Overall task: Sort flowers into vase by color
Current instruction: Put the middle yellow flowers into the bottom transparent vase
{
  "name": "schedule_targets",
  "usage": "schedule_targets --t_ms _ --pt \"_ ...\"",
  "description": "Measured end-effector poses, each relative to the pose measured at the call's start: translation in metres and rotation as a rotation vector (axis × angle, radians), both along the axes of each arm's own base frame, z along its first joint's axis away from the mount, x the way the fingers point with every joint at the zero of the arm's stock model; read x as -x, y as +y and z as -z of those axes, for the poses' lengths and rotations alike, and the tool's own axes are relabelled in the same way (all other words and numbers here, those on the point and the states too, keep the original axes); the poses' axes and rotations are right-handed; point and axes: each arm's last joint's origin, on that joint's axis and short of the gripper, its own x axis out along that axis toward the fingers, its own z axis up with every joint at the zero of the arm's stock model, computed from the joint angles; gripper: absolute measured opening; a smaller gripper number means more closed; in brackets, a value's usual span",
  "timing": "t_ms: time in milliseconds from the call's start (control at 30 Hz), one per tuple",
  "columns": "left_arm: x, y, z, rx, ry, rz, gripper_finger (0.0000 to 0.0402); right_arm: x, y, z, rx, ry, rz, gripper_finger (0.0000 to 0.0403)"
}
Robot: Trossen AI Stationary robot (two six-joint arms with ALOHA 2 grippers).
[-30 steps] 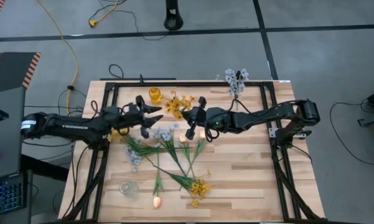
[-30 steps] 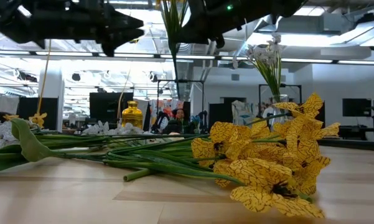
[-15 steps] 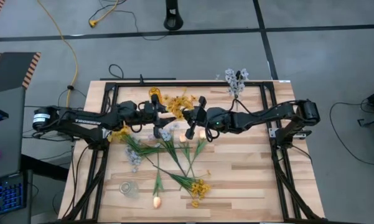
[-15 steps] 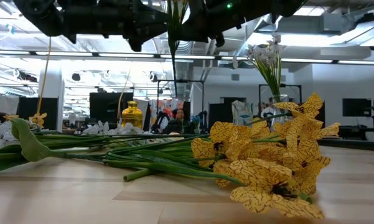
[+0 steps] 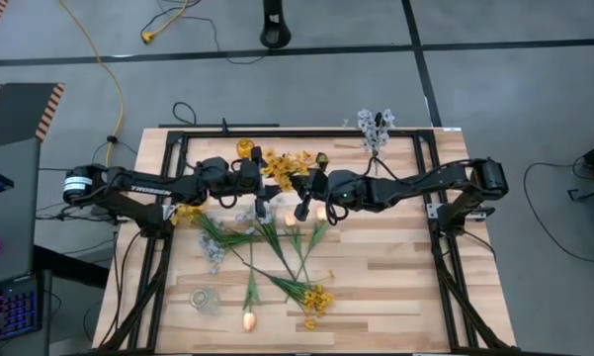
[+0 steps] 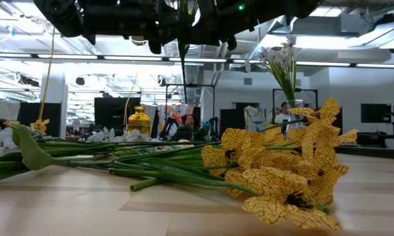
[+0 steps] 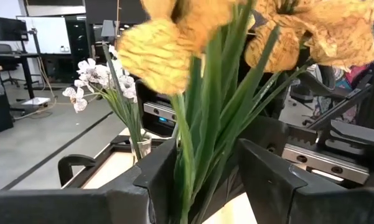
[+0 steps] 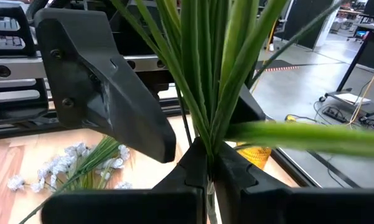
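The yellow sprig (image 5: 289, 164) hangs in the air above the far middle of the tabletop (image 5: 395, 267), at about 12 o'clock from the loose flowers (image 5: 267, 237) that lie across the centre. The right gripper (image 5: 317, 176) has its jaws closed tight on the green stems, as the right wrist view shows them pinched at the fingertips. The left gripper (image 5: 260, 175), which stood well to the 9 o'clock side of the sprig a second ago, has since travelled toward 3 o'clock and now sits directly against the stems. In the left wrist view its fingers (image 7: 271, 183) stand on either side of the stems, jaws spread, with a gap visible; no grip is made yet. This change indicates a hand-over or a two-arm steadying of the sprig, judged to be under preparation. The amber vase (image 5: 245, 149) stands just at 10 o'clock of the left gripper, on the far edge; it is the likely destination for yellow blossoms. A clear vase (image 5: 374, 148) at 1 o'clock already holds a blue-white spray (image 5: 376, 125). An empty glass vase (image 5: 205, 300) stands at 7 o'clock near the front. Several sprigs remain unsorted, including a yellow cluster (image 5: 316, 297) at 6 o'clock, so the task is at an early stage.
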Motion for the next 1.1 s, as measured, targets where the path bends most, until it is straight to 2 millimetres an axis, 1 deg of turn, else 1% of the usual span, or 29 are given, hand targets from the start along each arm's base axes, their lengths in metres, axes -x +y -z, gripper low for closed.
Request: schedule_targets --t_ms 133,467,633,767,900,1100 --pt "0.000 0.000 0.000 0.001 0.001 -0.004 0.0129 0.000 0.000 0.000 0.002 0.003 0.000 0.0040" --pt "0.000 0.001 0.001 0.006 0.006 -0.047 0.0045 0.000 0.000 0.000 0.001 0.003 0.000 0.0040" --pt "0.000 0.001 0.000 0.006 0.005 -0.048 0.0021 0.000 0.000 0.000 -0.001 0.003 -0.005 0.0047" --pt "0.000 0.001 0.000 -0.004 0.006 -0.048 0.0018 0.000 0.001 0.000 -0.005 0.003 -0.031 0.0075" --pt "0.003 0.001 -0.003 -0.012 0.002 -0.048 0.0018 -0.001 0.002 0.000 -0.006 -0.001 -0.052 0.0119" --pt "0.016 -0.002 -0.015 -0.014 0.007 -0.050 0.0018 0.000 0.005 -0.001 -0.006 -0.002 -0.062 0.0185"
